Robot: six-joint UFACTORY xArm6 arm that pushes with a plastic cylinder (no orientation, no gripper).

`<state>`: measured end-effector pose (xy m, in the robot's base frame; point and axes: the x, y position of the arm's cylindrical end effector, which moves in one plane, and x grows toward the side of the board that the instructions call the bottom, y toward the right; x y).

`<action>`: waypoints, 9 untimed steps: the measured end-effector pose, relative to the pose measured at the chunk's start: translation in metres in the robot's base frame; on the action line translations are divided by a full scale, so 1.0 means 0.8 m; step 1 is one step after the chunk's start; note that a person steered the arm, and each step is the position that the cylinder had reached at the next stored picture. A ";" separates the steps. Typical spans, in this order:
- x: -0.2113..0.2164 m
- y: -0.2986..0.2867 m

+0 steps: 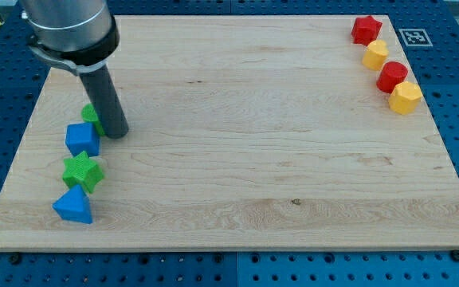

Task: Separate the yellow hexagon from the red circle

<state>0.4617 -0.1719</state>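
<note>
The yellow hexagon [406, 97] lies near the board's right edge at the view's upper right, touching the red circle [391, 76] just above and left of it. A yellow heart-like block [375, 54] and a red star [366, 29] continue the row toward the top. My tip [116, 134] rests on the board at the view's left, far from these blocks, next to a green block [92, 116] partly hidden behind the rod and just right of a blue block [82, 139].
A green star [83, 171] and a blue triangle [73, 206] lie below the blue block along the left side. The wooden board [237, 159] sits on a blue perforated table. A marker tag [411, 37] is off the top right corner.
</note>
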 end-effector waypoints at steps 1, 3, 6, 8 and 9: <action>0.000 -0.020; 0.000 0.070; 0.012 0.483; 0.018 0.646; -0.003 0.646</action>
<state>0.4589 0.3448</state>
